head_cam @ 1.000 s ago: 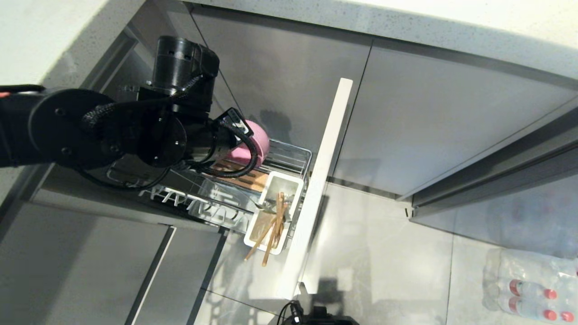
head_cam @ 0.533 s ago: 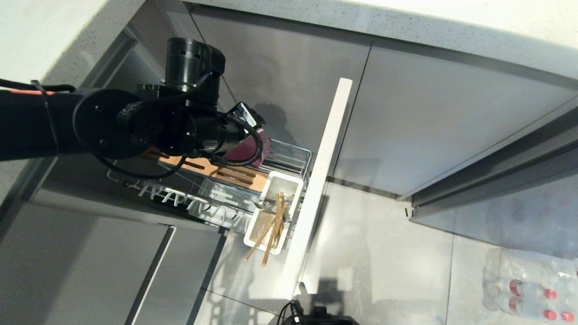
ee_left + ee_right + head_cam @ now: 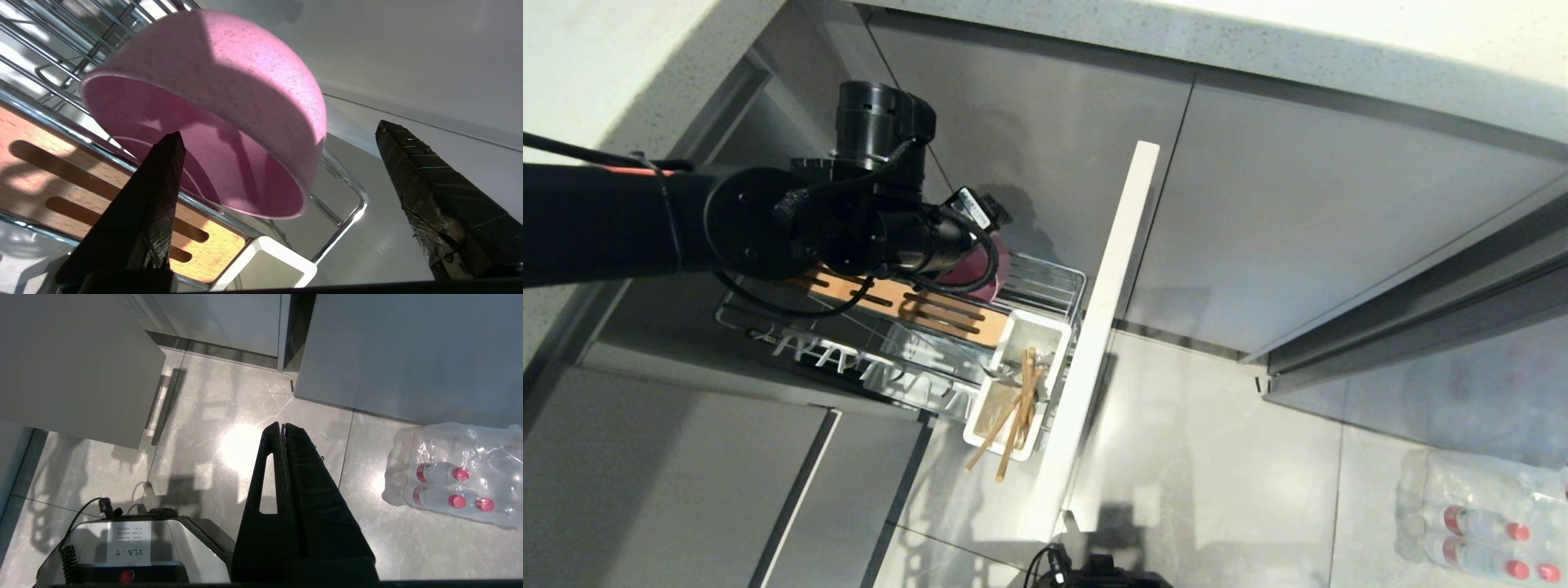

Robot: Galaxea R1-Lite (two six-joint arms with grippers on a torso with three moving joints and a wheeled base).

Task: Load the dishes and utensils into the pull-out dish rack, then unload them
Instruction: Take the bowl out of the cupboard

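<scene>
Left gripper (image 3: 278, 163) has opened wide and let go of the pink bowl (image 3: 212, 106), which now rests tilted on its side against the chrome wires at the back corner of the pull-out dish rack (image 3: 1045, 286), beside the wooden strip (image 3: 907, 304); one finger (image 3: 151, 196) sits in front of the bowl's mouth, the other well clear. Chopsticks (image 3: 1013, 416) and spoon (image 3: 1005, 374) stand in the white utensil cup (image 3: 1058, 343) at the front corner by the front panel. Bowl looks loaded, plate not visible; right gripper (image 3: 284, 435) hangs parked over the floor, fingers pressed together.
</scene>
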